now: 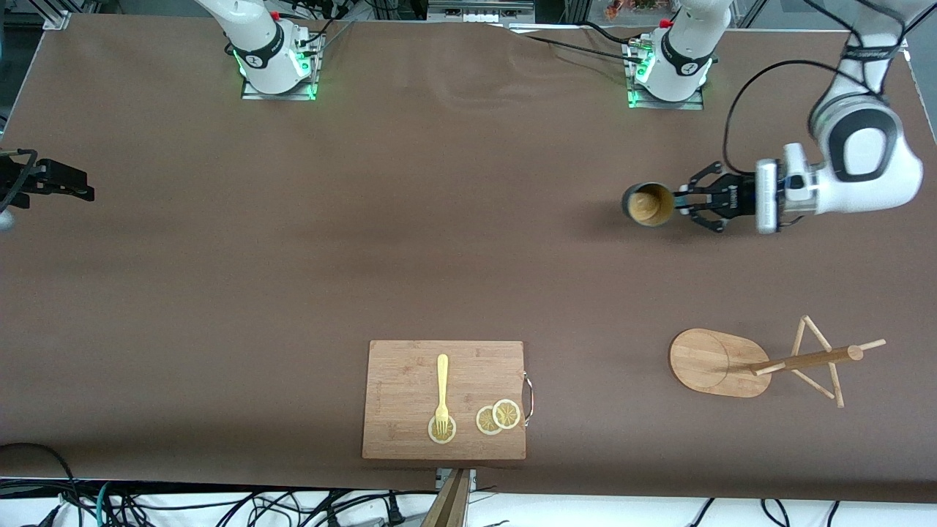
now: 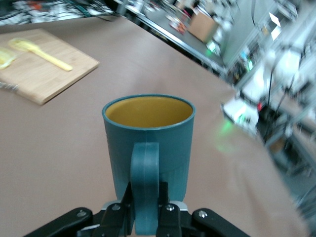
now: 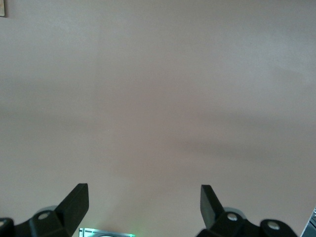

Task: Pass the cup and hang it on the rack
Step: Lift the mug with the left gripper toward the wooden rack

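The left gripper is clamped on the handle of the cup, carrying it over the table toward the left arm's end. The rack stands near the front edge at that end, pegs bare, so hanging is not yet done. The right gripper waits spread wide, holding nothing, at the opposite edge. The cutting board with the fork lies mid front edge, out of the way.
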Available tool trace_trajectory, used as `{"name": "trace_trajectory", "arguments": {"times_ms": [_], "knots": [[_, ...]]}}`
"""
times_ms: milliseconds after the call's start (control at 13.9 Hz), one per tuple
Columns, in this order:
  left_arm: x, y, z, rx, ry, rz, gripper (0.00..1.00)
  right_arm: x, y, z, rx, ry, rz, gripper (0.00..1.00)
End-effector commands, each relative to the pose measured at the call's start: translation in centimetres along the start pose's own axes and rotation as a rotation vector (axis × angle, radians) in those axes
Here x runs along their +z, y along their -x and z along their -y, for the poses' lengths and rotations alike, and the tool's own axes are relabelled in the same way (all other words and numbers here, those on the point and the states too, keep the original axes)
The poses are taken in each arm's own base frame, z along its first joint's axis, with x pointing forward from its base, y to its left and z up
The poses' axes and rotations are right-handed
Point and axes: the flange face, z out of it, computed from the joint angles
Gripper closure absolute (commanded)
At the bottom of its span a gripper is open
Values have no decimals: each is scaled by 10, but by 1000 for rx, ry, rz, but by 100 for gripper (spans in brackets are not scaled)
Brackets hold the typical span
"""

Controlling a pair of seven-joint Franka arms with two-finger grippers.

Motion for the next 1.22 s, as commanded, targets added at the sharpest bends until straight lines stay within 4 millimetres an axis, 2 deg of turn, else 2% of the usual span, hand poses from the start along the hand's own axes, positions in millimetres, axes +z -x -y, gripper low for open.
{"name": "trace_trajectory", "arguments": {"times_ms": [0,143,215,430,645,789,1004,1147], "knots": [[-49,16,-9,-271,0,-74,100,0,7,-6,-3,-21,42,1],[-88,36,-10,-455,12,-155,100,2,10,-5,-2,-27,69,1],[-105,45,-4,-511,19,-212,100,2,11,-6,-2,-23,71,1],[-130,63,27,-675,72,-356,100,0,10,-2,-8,-21,69,0],[-138,60,52,-868,139,-446,100,-1,9,2,-14,-18,65,0],[-145,46,65,-972,168,-464,100,-3,8,5,-12,-21,59,0],[-145,27,88,-1076,205,-459,100,-2,7,10,-20,-28,61,0],[-140,23,99,-1109,238,-488,100,-2,7,9,-14,-29,59,0]]}}
